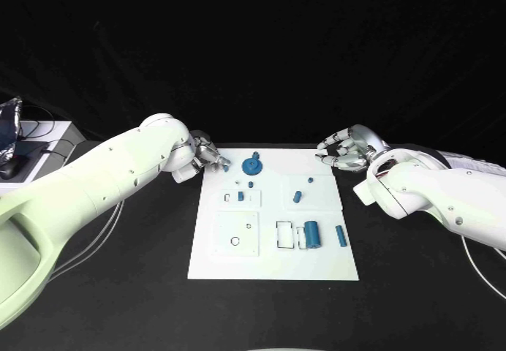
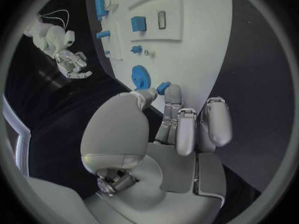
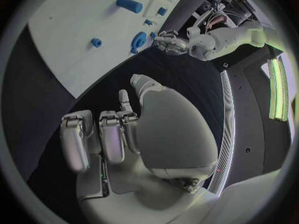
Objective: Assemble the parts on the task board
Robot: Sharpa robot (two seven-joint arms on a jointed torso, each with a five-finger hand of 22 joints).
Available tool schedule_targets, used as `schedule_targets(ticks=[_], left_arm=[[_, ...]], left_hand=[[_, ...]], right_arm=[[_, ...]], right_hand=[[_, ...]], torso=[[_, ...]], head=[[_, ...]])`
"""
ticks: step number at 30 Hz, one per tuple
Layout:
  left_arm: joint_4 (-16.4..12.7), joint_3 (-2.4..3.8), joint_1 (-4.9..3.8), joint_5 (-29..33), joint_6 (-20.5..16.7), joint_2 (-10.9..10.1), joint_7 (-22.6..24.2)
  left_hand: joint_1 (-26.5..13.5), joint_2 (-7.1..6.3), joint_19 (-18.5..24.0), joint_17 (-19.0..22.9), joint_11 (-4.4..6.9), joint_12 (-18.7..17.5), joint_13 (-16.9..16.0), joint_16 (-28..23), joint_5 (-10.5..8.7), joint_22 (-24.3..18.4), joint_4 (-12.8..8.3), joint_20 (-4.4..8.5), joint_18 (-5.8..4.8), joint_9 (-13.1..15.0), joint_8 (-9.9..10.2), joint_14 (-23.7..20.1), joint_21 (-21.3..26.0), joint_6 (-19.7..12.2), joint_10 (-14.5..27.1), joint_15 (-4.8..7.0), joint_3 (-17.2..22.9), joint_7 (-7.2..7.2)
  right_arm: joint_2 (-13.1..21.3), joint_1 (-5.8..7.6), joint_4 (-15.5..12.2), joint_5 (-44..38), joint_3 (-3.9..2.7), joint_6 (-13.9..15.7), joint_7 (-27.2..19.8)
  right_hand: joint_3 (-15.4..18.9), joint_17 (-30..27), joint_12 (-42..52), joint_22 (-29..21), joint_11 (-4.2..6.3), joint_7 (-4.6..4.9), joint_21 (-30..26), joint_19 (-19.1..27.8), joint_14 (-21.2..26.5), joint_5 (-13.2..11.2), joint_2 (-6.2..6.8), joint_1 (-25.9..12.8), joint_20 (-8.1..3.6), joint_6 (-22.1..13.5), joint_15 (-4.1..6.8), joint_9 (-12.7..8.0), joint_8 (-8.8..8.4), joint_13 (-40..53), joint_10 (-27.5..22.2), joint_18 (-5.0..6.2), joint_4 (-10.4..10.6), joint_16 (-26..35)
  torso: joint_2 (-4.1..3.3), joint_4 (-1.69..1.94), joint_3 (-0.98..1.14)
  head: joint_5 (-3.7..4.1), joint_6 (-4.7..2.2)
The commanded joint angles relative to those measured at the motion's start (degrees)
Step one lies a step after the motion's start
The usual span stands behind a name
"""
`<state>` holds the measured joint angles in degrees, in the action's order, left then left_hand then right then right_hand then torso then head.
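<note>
The black table (image 1: 126,307) is carrying the white task board (image 1: 274,259) at its middle, and the two white arms are reaching in from either side toward the board's far end. The left hand (image 1: 202,159) is sitting at the far left corner of the board with its fingers (image 2: 187,129) bent inward; a small blue part (image 2: 163,87) is showing right at its fingertips, touching them or just beside, and I cannot tell whether it is being pinched. The right hand (image 1: 346,152) is hovering off the far right corner over bare table, its fingers (image 3: 109,137) curled in and holding nothing.

To my eye the job is sitting at an early step: most parts are lying loose. The blue gear (image 1: 252,165) is resting near the far edge, close beside the left hand. The big blue cylinder (image 1: 312,233) is lying next to a rectangular slot, with a slimmer blue pin (image 1: 339,235) beside it. A small blue block (image 1: 240,196) and a small blue peg (image 1: 298,196) are lying mid-board.

The next move is probably calling for the left hand to secure that little piece and carry it to its seat. The gear is crowding the fingertips, so a careless close is risking a nudge
</note>
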<state>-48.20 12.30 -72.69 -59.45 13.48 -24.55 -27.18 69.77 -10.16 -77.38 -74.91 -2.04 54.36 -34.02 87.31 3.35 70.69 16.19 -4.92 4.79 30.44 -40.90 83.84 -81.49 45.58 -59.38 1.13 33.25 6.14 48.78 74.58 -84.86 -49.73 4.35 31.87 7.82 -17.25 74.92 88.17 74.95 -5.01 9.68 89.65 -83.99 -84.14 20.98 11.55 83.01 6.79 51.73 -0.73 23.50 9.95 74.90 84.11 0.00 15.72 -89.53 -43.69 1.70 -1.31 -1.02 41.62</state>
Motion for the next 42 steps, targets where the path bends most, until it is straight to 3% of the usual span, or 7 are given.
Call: schedule_targets(ticks=[1,15,19,23,25,33,42], left_arm=[[0.03,0.0,-0.09,1.04,0.42,0.18,0.56],[0.4,-0.12,-0.09,1.07,1.23,0.18,0.36],[0.47,-0.16,-0.09,1.05,1.71,0.18,0.28],[0.49,-0.19,-0.09,1.04,1.97,0.14,0.22],[0.51,-0.2,-0.09,1.04,2.04,0.13,0.21],[0.48,-0.21,-0.08,1.13,1.94,0.01,0.16],[0.43,-0.21,-0.08,2.59,0.63,-0.09,0.23]], left_hand=[[0.67,-0.06,0.04,-9.38,0.24,0.32,0.09,0.21,-0.08,0.04,-0.06,0.36,-0.47,0.05,0.29,3.75,-0.31,0.23,0.23,0.39,0.3,-0.2],[1.77,-0.61,-0.2,-9.55,0.46,0.48,0.34,0.33,-0.14,0.48,-0.93,0.43,-0.55,0.78,0.19,3.83,-0.48,0.47,0.01,0.56,3.1,-0.38],[3.35,-1.43,-0.3,-9.73,0.74,0.26,0.98,0.47,0.1,0.78,-4.73,0.67,-0.6,2.33,-0.04,3.91,-0.58,0.51,0.02,0.83,10.78,-0.64],[2.59,-1.77,-0.3,-9.81,0.73,0.16,1.32,0.53,0.89,0.86,-7.07,0.68,-0.6,3.35,-0.31,3.95,-0.6,0.38,-0.15,0.81,14.29,-0.56],[1.75,-1.94,-0.3,-9.86,0.61,0.14,1.46,0.57,2.36,0.9,-8.08,0.65,-0.6,3.87,-0.37,3.98,-0.61,0.33,-0.25,0.76,15.58,-0.48],[-1.03,-1.44,-0.4,-9.98,0.27,0.19,1.87,0.68,12.9,1.23,-12.49,0.52,-0.62,5.32,0.45,4.04,-0.84,0.62,-0.48,0.55,19.32,0.11],[-2.56,-1.17,-1.05,-10.93,0.51,0.58,1.97,1.08,16.66,2.27,-14.85,0.56,-0.8,5.75,1.17,4.48,-1.44,2.1,-1.57,0.75,20.73,-0.09]], right_arm=[[-0.05,0.01,-0.01,-0.47,-0.03,-0.28,-0.34],[-0.01,0.01,-0.04,-0.48,-0.03,-0.27,-0.31],[0.03,0.01,-0.05,-0.48,-0.03,-0.26,-0.31],[0.05,0.01,-0.06,-0.48,-0.03,-0.28,-0.3],[0.06,0.01,-0.06,-0.47,-0.03,-0.29,-0.3],[0.09,0.01,-0.01,-0.46,-0.03,-0.35,-0.3],[0.11,0.01,0.03,-0.45,-0.03,-0.36,-0.3]], right_hand=[[-0.33,12.68,-0.38,15.05,0.3,-0.11,0.35,-6.0,-5.26,0.2,0.31,-0.45,-0.54,-0.33,0.32,0.05,0.38,12.93,3.58,0.0,0.08,0.3],[-0.33,12.68,-0.38,15.05,0.3,-0.11,0.35,-6.0,-5.26,0.2,0.31,-0.45,-0.54,-0.33,0.32,0.05,0.38,12.93,3.58,0.0,0.08,0.3],[-0.33,12.68,-0.38,15.05,0.3,-0.11,0.35,-6.0,-5.26,0.2,0.31,-0.45,-0.54,-0.33,0.32,0.05,0.38,12.93,3.58,0.0,0.08,0.3],[-0.33,12.68,-0.38,15.05,0.3,-0.11,0.35,-6.0,-5.26,0.2,0.31,-0.45,-0.54,-0.33,0.32,0.05,0.38,12.93,3.58,0.0,0.08,0.3],[-0.33,12.68,-0.38,15.05,0.3,-0.11,0.35,-6.0,-5.26,0.2,0.31,-0.45,-0.54,-0.33,0.32,0.05,0.38,12.93,3.58,0.0,0.08,0.3],[-0.33,12.68,-0.38,15.05,0.3,-0.11,0.35,-6.0,-5.26,0.2,0.31,-0.45,-0.54,-0.33,0.32,0.05,0.38,12.93,3.58,0.0,0.08,0.3],[-0.33,12.68,-0.38,15.05,0.3,-0.11,0.35,-6.0,-5.26,0.2,0.31,-0.45,-0.54,-0.33,0.32,0.05,0.38,12.93,3.58,0.0,0.08,0.3]], torso=[[-0.04,0.06,0.0],[-0.07,0.01,0.0],[-0.06,0.01,0.0],[-0.06,0.02,0.01],[-0.04,0.01,0.01],[-0.05,0.05,0.0],[-0.05,0.08,-0.02]], head=[[0.0,0.04],[-0.09,0.19],[-0.11,0.21],[-0.13,0.22],[-0.14,0.21],[-0.19,0.17],[-0.33,0.13]])
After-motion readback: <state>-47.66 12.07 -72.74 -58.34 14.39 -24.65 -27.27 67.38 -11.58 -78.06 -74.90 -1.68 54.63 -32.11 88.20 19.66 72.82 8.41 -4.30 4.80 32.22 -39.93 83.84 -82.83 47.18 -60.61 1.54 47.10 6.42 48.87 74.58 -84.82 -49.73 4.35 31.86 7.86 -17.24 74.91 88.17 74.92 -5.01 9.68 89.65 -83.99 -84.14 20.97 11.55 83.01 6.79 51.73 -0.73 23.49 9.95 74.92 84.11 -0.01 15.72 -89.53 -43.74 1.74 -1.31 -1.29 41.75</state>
